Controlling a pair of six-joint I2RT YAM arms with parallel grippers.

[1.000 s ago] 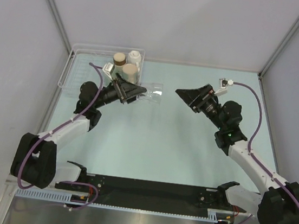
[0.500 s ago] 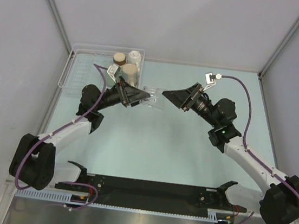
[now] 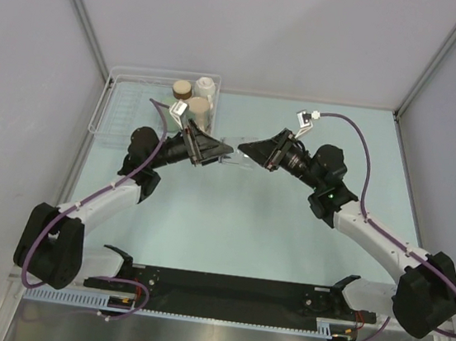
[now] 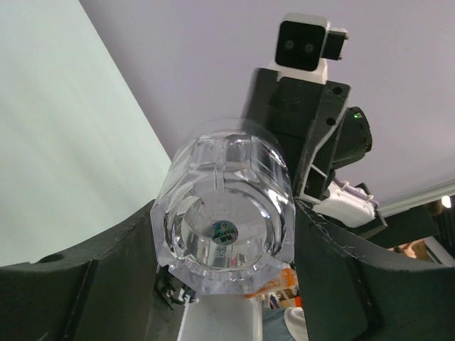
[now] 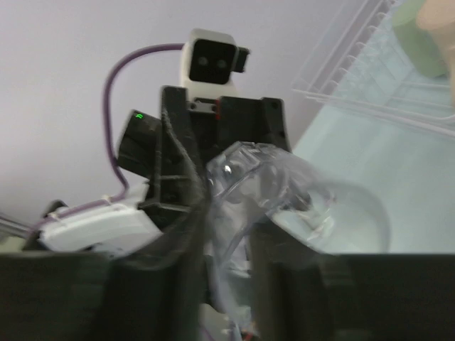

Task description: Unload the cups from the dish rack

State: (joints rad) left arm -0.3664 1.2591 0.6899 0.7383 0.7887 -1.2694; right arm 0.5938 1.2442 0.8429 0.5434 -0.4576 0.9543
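Observation:
A clear glass cup [image 3: 232, 153] hangs on its side in mid-air between my two arms, right of the dish rack [image 3: 123, 108]. My left gripper [image 3: 218, 148] is shut on its base end; in the left wrist view the cup's base [image 4: 224, 220] sits between the black fingers [image 4: 334, 270]. My right gripper [image 3: 247, 150] meets it from the right. In the blurred right wrist view its fingers [image 5: 281, 270] stand narrow on the glass rim [image 5: 242, 185]. A brown cup [image 3: 182, 90], a white cup [image 3: 205, 90] and a beige cup [image 3: 198, 109] stand in the rack's right end.
The rack sits in the table's far left corner against the grey walls. A pale green cup [image 5: 419, 42] shows in the rack [image 5: 370, 78] in the right wrist view. A black rail [image 3: 221, 290] runs along the near edge between the arm bases.
My right arm swung left to the glass and its jaws narrowed onto the rim. My left gripper carried the glass a little rightward toward it.

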